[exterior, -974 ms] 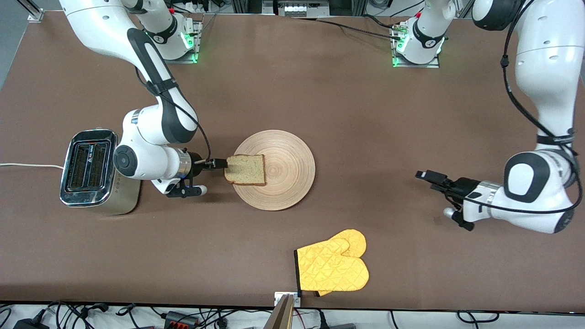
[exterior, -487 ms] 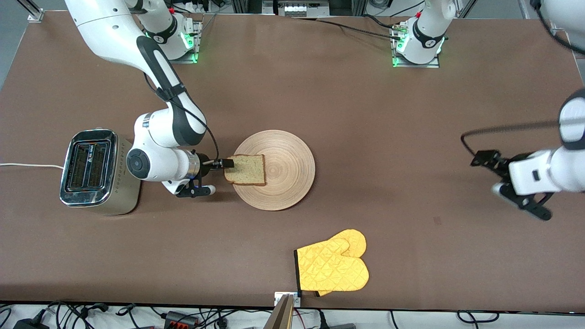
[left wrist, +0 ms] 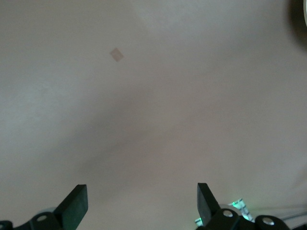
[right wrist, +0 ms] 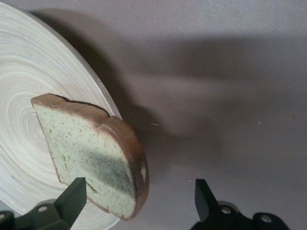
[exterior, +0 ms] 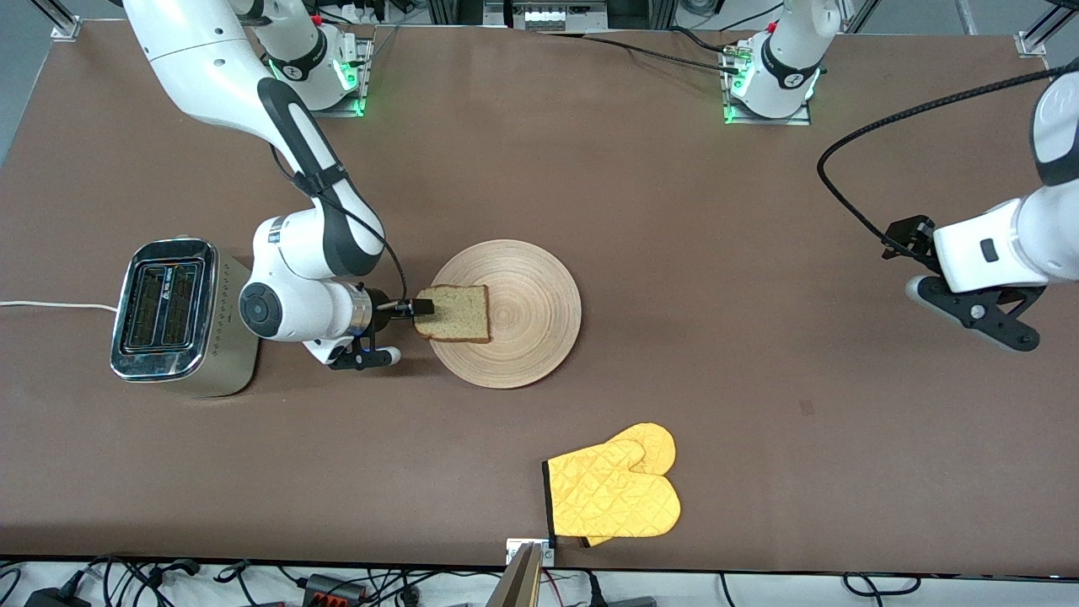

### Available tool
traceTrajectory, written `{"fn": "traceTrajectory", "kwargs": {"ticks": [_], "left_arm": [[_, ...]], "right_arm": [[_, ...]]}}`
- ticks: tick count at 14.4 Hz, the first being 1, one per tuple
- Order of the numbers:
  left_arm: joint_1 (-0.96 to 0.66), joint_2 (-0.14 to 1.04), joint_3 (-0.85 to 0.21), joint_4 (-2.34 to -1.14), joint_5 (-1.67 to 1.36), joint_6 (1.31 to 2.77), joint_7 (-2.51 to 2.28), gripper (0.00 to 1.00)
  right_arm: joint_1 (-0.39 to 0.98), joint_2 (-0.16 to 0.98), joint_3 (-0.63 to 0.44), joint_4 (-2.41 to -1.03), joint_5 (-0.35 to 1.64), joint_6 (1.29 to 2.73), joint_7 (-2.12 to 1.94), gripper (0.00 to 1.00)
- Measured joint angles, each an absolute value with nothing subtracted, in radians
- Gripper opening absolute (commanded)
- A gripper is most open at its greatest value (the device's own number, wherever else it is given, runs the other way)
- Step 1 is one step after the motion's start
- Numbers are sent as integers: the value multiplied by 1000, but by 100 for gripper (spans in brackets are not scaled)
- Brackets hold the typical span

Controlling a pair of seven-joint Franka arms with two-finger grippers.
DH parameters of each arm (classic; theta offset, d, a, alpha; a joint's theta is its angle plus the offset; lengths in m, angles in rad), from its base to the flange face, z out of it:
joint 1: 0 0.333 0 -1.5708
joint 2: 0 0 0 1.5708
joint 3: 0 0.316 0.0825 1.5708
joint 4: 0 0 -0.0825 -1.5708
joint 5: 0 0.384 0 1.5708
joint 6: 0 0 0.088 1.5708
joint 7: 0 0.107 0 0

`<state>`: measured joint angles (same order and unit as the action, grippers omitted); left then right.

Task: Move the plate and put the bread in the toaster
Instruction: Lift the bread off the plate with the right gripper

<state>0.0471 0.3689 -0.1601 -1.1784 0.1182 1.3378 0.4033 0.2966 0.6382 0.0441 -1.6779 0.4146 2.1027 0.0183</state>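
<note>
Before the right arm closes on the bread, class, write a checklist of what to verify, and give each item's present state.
1. Right end effector open: ok.
2. Bread between its fingers: ok, one finger over the slice, the other beside its crust edge.
3. Bread lying on the plate, overhanging the rim toward the toaster: ok.
4. Toaster slots free: ok.
5. Left end effector open, over bare table toward the left arm's end: ok.
6. Oven mitt apart from the plate, nearer the front camera: ok.

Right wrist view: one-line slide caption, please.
Open right gripper closing in on the bread at the edge of the plate; nothing gripped yet.
</note>
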Motion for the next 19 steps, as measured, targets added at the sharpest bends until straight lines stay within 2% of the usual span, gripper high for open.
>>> {"fn": "traceTrajectory", "kwargs": {"ticks": [1,2,4,7,8,12,19], "left_arm": [[48,331,-159,-1213,118,1365,371,100],[49,277,-158,-1280,118,1421,344,100],[53,141,-153,-1474,91,1547,292,100],[86,-13,-118,-1713,-78,1634,253,100],[98,-42,-108,-1762,-94,1647,253,100],[101,-117,-105,-1877,-102,1677,157,100],[98,-126,-118,-1876,-67,1708,57,100]], "right_arm": [[297,639,49,-1678,415,2103,18,99],[297,641,52,-1676,415,2103,18,94],[297,647,55,-1669,415,2103,18,71],[296,651,55,-1662,415,2103,18,38],[296,651,55,-1661,415,2103,18,33],[295,652,55,-1655,415,2102,18,0],[295,609,53,-1599,415,2060,18,0]]}}
